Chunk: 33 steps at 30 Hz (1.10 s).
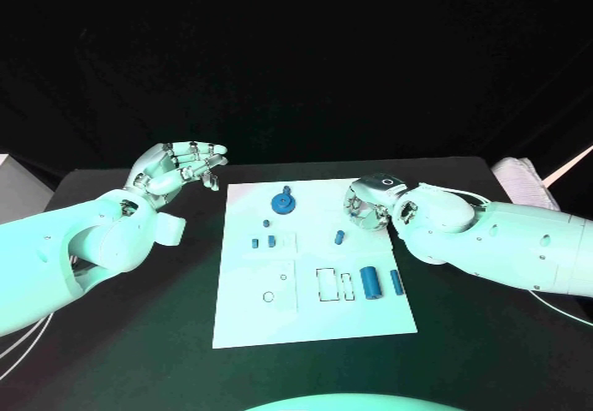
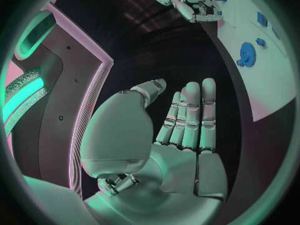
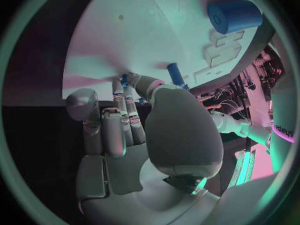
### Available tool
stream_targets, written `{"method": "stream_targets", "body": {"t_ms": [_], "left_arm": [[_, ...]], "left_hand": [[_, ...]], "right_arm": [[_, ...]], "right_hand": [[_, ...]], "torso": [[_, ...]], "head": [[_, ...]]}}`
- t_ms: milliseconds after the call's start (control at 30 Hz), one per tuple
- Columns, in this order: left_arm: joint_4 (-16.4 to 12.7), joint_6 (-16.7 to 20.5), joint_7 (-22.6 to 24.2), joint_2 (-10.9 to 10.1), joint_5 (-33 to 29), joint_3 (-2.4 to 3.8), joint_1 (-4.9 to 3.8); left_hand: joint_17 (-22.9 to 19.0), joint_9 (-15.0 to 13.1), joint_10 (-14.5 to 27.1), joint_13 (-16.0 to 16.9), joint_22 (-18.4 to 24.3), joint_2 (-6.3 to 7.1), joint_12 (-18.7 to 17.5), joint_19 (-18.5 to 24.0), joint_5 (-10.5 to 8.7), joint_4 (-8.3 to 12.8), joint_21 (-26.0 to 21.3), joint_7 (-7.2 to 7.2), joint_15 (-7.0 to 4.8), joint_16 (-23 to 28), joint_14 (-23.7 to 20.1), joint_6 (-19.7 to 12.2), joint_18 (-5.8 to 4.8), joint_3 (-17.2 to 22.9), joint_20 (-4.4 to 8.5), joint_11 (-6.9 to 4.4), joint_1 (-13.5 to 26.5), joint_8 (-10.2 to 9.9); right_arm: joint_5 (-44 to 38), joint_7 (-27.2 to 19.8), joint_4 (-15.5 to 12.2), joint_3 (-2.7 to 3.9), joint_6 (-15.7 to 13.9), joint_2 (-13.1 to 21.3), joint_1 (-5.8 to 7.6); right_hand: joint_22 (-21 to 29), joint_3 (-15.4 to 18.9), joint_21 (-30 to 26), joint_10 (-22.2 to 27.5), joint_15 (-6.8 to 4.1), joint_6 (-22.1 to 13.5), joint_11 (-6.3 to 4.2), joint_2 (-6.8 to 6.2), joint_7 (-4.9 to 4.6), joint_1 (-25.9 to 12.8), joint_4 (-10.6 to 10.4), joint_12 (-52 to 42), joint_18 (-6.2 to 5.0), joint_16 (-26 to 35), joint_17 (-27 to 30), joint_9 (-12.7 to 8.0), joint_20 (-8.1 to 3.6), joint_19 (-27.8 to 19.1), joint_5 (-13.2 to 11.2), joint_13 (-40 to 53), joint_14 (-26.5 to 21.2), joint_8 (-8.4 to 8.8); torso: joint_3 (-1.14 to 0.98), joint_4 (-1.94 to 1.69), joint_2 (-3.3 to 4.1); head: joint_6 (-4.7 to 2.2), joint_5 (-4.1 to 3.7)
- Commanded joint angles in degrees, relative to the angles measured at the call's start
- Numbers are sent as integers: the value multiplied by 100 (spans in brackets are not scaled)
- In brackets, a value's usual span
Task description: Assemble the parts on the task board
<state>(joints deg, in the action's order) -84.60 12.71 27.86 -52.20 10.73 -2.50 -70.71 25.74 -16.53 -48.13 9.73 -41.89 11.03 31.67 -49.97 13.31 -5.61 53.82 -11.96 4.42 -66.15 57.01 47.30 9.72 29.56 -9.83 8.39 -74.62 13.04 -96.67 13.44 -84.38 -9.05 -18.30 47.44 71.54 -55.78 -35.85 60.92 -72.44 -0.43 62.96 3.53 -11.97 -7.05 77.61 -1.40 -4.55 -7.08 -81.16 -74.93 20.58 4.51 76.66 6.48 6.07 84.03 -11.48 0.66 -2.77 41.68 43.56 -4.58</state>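
Observation:
The white task board [image 1: 309,300] lies in the middle of the black table. On it are a blue gear with a knob [image 1: 284,202], a few small blue pieces [image 1: 263,242], a short blue peg [image 1: 336,237] and two blue cylinders [image 1: 369,277] by outlined slots. My right hand [image 1: 368,205] hovers at the board's far right edge holding nothing, its fingers reaching over the board near the peg [image 3: 176,75]. A fingertip [image 3: 133,79] lies close to a small blue piece [image 3: 125,79]. My left hand [image 1: 179,169] is raised off the board's far left corner, palm turned in, fingers together, part open and empty.
A grey block [image 1: 15,184] stands at the table's left edge and a pale object [image 1: 525,180] at its right edge. Black table surface [image 1: 482,342] surrounds the board on all sides.

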Motion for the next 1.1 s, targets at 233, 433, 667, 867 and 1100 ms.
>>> {"method": "stream_targets", "body": {"t_ms": [233,433,667,867,1100], "left_arm": [[-22,-19,8,1,-49,6,-2],[-15,-17,5,1,-52,6,-2],[5,-8,6,3,-82,6,-2],[27,-2,3,11,-114,6,-1],[63,5,-5,20,-145,6,-1]], "left_hand": [[-7,-9,24,10,10,5,24,-43,-36,9,-31,-13,-10,35,-38,-14,87,-45,-9,3,-56,35],[-9,-9,27,10,14,5,28,-48,-37,14,-35,-14,-10,36,-36,-16,87,-48,-9,4,-66,35],[-9,-9,27,10,14,5,28,-48,-37,14,-35,-14,-10,36,-36,-16,87,-48,-9,4,-66,35],[-11,-8,32,10,19,4,32,-54,-37,21,-40,-15,-11,37,-34,-20,88,-51,-8,4,-80,35],[-12,-8,33,10,20,4,33,-55,-38,22,-41,-15,-11,38,-34,-21,88,-52,-7,5,-81,35]], "right_arm": [[-101,99,-7,-39,163,-46,-69],[-193,222,-21,-38,-40,-39,-71],[-223,226,-95,-32,-469,8,-66],[-100,135,-206,-4,-776,81,-29],[229,22,-412,45,-933,208,78]], "right_hand": [[-235,-114,208,-244,-93,141,-59,212,24,155,185,-11,63,-76,-269,126,-50,30,-44,57,369,-133],[-309,-154,269,-301,-117,154,-80,227,35,158,240,-11,73,-76,-259,164,-53,42,-47,76,365,-162],[-384,-191,331,-347,-137,167,-93,221,43,154,294,-9,82,-83,-262,197,-56,57,-45,94,364,-186],[-420,-204,361,-372,-143,177,-98,214,46,139,313,-10,86,-93,-272,214,-58,64,-48,104,365,-199],[-422,-206,362,-374,-144,177,-98,213,46,136,316,-9,86,-93,-271,217,-58,63,-49,105,365,-201]], "torso": [[2,-2,-5],[2,-4,-10],[1,-1,-11],[0,6,-9],[0,8,-13]], "head": [[13,26],[14,22],[1,25],[-20,21],[-37,14]]}}
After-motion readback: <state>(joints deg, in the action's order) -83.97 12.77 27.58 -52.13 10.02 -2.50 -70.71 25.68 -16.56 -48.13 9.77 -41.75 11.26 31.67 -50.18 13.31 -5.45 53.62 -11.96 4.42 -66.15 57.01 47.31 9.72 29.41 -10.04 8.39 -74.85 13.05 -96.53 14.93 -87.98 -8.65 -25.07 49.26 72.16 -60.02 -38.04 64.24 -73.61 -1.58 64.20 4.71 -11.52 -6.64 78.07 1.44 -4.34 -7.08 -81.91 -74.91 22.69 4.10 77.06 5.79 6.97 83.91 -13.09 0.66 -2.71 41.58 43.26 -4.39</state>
